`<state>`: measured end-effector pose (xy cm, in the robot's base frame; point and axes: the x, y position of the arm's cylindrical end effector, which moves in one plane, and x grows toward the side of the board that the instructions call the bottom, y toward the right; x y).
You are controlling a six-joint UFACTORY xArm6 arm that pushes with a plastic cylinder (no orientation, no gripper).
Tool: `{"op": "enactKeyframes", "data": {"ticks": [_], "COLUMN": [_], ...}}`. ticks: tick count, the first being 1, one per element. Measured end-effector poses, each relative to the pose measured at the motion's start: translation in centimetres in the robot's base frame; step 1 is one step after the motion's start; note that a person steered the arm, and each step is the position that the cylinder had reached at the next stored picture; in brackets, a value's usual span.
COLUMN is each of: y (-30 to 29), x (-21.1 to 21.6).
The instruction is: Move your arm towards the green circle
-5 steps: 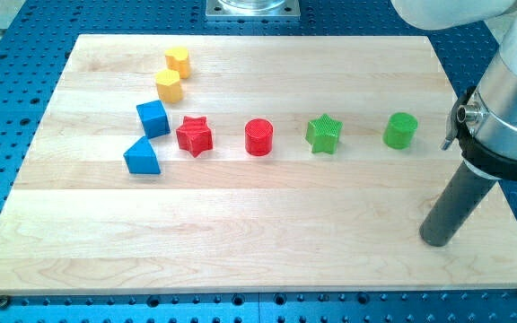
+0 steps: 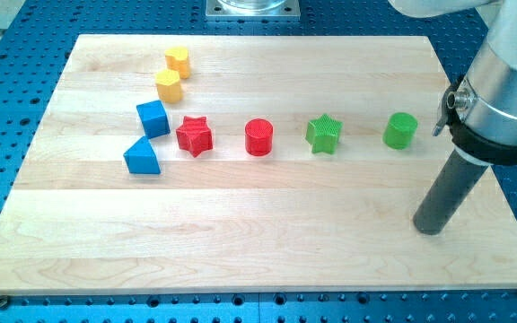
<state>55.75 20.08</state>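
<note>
My tip (image 2: 430,230) sits on the wooden desk (image 2: 240,242) near the view's lower right, well below and slightly right of the green circle (image 2: 400,130), not touching it. Green circle stands at the right end of a row with green star (image 2: 324,134), red circle (image 2: 258,137), red star (image 2: 194,135). No jaws on this rig, only the rod. Approach step under way, I judge; next move calls for sliding up-view and a little left.
</note>
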Motion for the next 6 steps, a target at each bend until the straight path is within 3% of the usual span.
{"op": "enactKeyframes", "data": {"ticks": [4,5,6], "y": [-0.7,-3.7,-1.2], "x": [-0.1,-3.0,-4.7]}}
